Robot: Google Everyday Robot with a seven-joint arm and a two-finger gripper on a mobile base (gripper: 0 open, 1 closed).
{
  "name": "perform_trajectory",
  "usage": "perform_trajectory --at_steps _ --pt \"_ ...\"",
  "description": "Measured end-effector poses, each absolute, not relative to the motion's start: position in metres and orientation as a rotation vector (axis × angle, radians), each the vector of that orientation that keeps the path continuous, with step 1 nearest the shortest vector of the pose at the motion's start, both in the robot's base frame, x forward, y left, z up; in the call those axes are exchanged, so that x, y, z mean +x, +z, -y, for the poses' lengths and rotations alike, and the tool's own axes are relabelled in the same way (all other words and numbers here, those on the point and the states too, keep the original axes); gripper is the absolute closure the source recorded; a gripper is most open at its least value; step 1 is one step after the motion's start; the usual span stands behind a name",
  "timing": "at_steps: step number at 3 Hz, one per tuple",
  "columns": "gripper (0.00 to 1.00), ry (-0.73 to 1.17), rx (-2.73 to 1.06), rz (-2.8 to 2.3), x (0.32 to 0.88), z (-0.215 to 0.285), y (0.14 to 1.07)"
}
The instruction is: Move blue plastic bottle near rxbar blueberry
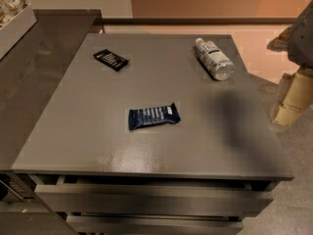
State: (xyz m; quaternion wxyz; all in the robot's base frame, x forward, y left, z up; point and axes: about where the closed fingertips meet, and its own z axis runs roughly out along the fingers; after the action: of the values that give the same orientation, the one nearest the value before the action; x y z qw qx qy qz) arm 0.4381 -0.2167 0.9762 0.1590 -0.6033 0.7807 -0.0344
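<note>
Grey table top point(88, 131) carries three items lying flat: blue plastic bottle point(214, 58) on its side, closest to the gripper point(303, 34) hanging off the far-right corner, rxbar blueberry point(154, 116) mid-top and farther from it, small black wrapper point(111, 59) farthest away.

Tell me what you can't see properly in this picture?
Camera view:
end effector, at the right edge beside the table: cut off by the frame.
blue plastic bottle, lying at the back right: label print too small to read.
rxbar blueberry, mid-table: lettering too small.
black wrapper, back left: markings too small.
</note>
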Motion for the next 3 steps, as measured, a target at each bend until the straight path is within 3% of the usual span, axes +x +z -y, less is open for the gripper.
perform_trajectory --at_steps 3 --pt "0.00 -0.032 -1.471 -2.232 0.487 0.227 0.983"
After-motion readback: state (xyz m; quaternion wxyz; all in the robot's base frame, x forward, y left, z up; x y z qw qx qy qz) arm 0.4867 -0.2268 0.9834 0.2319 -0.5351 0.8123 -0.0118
